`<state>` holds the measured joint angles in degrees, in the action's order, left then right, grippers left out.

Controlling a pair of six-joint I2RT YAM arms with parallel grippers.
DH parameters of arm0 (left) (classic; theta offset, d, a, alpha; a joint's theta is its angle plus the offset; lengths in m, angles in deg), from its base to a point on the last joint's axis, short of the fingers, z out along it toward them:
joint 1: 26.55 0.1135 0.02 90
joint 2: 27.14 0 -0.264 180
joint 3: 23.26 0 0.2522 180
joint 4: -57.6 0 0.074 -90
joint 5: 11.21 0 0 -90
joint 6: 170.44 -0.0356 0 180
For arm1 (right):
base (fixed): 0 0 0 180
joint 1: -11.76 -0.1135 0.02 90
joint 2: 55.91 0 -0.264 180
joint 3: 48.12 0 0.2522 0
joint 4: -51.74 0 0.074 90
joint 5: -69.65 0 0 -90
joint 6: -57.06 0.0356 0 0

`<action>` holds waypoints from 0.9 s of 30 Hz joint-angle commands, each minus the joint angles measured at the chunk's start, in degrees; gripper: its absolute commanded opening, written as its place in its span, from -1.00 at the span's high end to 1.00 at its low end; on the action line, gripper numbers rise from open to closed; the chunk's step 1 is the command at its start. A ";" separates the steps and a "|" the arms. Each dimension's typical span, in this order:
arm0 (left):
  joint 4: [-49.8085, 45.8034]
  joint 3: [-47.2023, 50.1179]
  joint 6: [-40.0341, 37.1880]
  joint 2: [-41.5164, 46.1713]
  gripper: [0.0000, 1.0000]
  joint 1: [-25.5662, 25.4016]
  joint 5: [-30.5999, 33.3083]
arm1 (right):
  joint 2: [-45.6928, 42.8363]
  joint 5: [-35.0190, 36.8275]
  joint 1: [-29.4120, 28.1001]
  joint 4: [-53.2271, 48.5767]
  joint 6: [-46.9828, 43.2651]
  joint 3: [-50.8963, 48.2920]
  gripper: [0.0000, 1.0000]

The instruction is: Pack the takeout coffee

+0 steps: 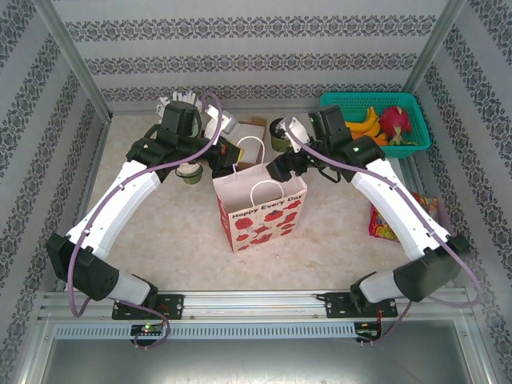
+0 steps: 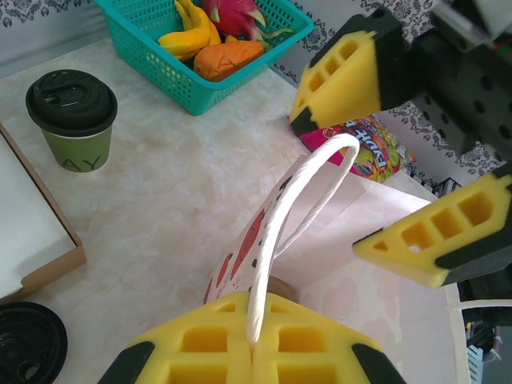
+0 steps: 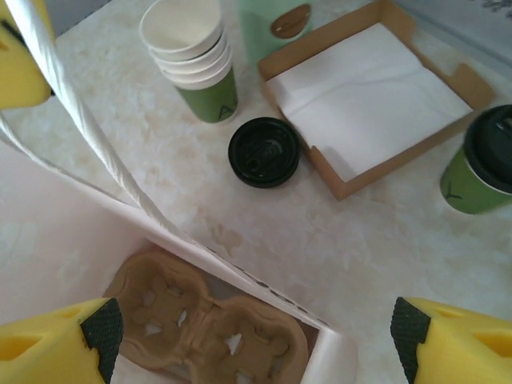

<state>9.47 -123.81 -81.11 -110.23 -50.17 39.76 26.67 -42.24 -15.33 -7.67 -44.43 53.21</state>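
Observation:
One takeout coffee point(image 1: 278, 136) point(image 2: 72, 116) point(image 3: 480, 170), an olive-green cup with a black lid, stands on the table behind the white strawberry-print paper bag point(image 1: 260, 206). My left gripper point(image 1: 226, 158) point(image 2: 256, 344) is shut on the bag's white handle point(image 2: 276, 232) and holds it up. Over the bag's open mouth hangs my right gripper point(image 1: 282, 166) point(image 3: 256, 352), open, with nothing between its yellow fingers point(image 2: 344, 80). A brown pulp cup carrier point(image 3: 208, 328) lies at the bottom of the bag with no cups in it.
A stack of cream-white cups point(image 3: 192, 48), a loose black lid point(image 3: 264, 152), a mint-green cup point(image 3: 276, 24) and a cardboard napkin tray point(image 3: 460, 80) sit behind the bag. A teal fruit basket point(image 1: 410, 102) is at back right and a candy packet point(image 1: 382, 226) at right.

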 commanded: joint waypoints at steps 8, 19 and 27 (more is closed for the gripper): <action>-3.24 -0.39 -1.13 1.18 0.95 0.11 -1.23 | 5.22 1.24 1.01 -6.79 -8.70 4.55 -0.53; -5.68 -3.97 -2.50 -1.15 0.94 0.84 -5.63 | 13.10 -3.88 -0.72 -14.84 -25.34 14.21 -0.37; -6.59 -5.67 -2.89 -2.15 0.93 1.08 -5.85 | 16.74 -4.44 -2.14 -18.13 -35.32 17.57 -0.23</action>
<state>3.85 -127.32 -82.66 -111.98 -49.68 35.28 42.78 -44.15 -16.53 -22.64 -73.69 69.69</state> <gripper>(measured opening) 0.067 0.628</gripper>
